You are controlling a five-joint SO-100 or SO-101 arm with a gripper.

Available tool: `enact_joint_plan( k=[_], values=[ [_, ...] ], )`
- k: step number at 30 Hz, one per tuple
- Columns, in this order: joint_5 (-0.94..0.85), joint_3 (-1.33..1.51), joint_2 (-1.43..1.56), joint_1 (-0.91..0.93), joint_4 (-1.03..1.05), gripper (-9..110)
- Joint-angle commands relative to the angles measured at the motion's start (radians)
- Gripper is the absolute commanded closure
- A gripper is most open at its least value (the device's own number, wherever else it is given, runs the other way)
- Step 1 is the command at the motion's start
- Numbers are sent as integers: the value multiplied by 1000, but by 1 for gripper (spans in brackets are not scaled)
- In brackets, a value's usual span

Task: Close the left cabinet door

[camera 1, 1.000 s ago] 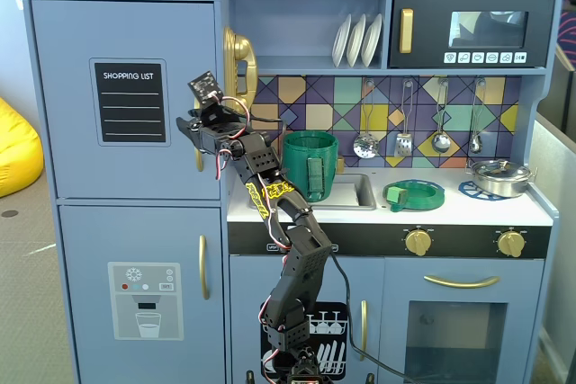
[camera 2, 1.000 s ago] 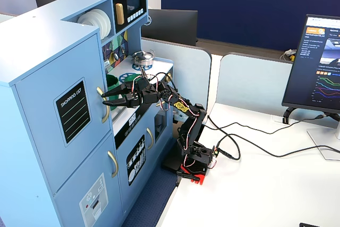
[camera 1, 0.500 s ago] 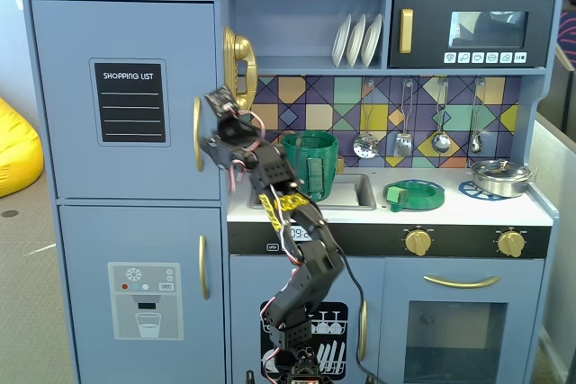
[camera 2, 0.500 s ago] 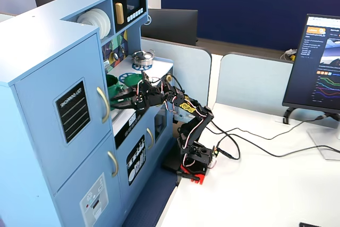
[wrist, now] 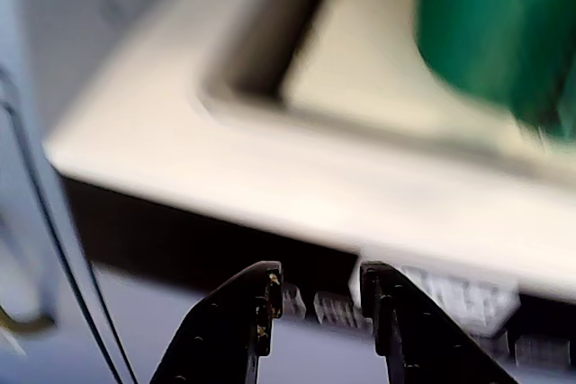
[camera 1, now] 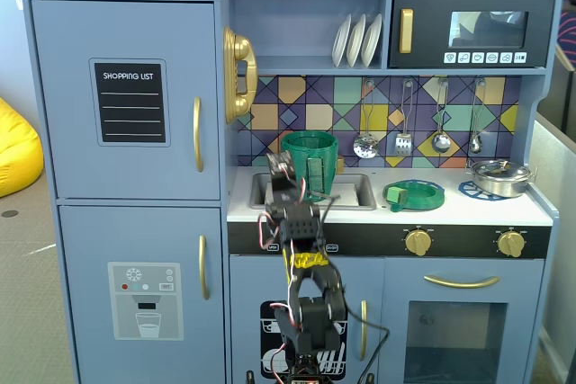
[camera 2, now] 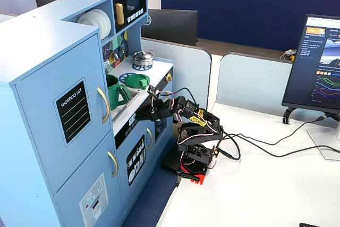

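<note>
The left cabinet door [camera 1: 126, 101], with its upright gold handle, sits flush at the kitchen's upper left in a fixed view, up and left of the slightly spread, empty fingers [wrist: 270, 290] by the sink [camera 1: 346, 193].

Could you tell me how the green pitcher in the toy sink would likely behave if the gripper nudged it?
The green pitcher looks like thin plastic, so probably light. It stands tall in the sink, so a high push may tip it against the rim.
</note>
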Motion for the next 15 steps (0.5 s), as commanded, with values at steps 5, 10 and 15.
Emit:
enact_joint_plan(
  k=[5, 10, 15],
  values=[
    [104, 278, 268, 133, 161, 102],
    [178, 428, 318, 187, 282, 102],
    [216, 549, 318, 209, 376, 102]
  ],
)
